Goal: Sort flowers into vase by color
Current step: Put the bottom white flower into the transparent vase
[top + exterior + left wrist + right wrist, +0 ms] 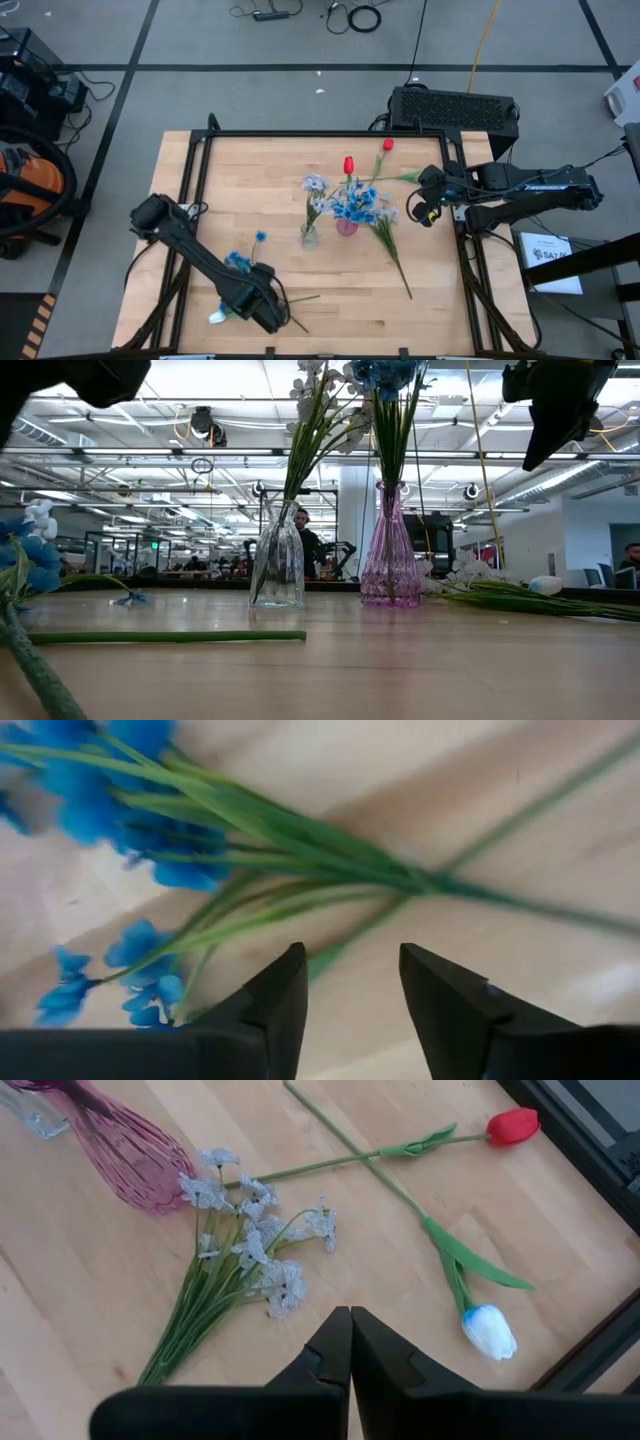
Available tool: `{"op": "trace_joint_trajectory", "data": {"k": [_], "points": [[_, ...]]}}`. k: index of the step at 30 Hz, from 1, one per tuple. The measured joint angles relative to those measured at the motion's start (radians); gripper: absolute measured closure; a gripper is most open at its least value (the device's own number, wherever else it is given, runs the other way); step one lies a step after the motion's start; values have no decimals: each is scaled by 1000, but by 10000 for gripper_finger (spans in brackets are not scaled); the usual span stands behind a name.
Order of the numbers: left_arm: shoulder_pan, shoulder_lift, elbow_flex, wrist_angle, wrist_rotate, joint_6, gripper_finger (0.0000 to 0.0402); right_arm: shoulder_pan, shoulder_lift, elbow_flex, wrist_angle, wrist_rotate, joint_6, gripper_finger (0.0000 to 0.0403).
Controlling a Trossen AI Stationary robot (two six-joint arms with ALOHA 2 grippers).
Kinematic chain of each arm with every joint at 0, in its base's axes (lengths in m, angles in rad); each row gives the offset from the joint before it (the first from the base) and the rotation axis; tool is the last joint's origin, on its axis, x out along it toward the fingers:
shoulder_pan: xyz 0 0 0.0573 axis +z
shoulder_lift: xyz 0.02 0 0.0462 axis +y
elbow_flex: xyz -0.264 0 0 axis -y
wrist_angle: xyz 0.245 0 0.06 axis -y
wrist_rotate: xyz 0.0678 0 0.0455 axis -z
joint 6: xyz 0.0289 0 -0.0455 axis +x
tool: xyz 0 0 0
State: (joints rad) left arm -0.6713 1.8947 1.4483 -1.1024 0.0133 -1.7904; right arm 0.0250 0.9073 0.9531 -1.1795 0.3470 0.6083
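Step in hand, as judged: pickup of the blue spray [200, 830] at the near-left of the table [250, 170]. Left gripper [350, 985] hangs directly over it, fingers spread, nothing between them; stems run crosswise just beyond the tips, not gripped. In the high view this gripper [262, 305] sits near the near edge, blue heads just beside it on the far side, one stem trailing right.

Next move, as judged: lower so the fingers straddle the bunched stems where they converge, then close. The stems fan out, so a partial catch is possible.

Destination, as judged: pink vase [346, 226] at mid-table, which already holds blue clusters. Clear vase [309, 236] stands just left of it and holds a pale spray. A red tulip [348, 165] shows just beyond the pink vase; I cannot tell if it stands in it.

Right gripper [350, 1325] waits at the right side of the table, fingers pressed together, empty. Under it lie a pale lavender-white spray [250, 1240], a red tulip bud [512, 1125] and a white tulip bud [488, 1330], stems crossing.

Obstruction: tall vase contents may snag an incoming stem.
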Motion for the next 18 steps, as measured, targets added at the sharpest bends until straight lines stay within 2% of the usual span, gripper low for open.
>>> {"op": "trace_joint_trajectory", "data": {"k": [6,13,16,18], "points": [[-31,71,1,15,82,71,231,0,0,0,2,0,-10,403],[-51,167,1,17,214,230,232,0,0,0,3,0,-12,403],[-51,201,3,10,294,287,250,0,0,0,11,-1,-21,403],[-47,211,5,0,340,314,281,0,0,0,13,-1,-23,403]]}}
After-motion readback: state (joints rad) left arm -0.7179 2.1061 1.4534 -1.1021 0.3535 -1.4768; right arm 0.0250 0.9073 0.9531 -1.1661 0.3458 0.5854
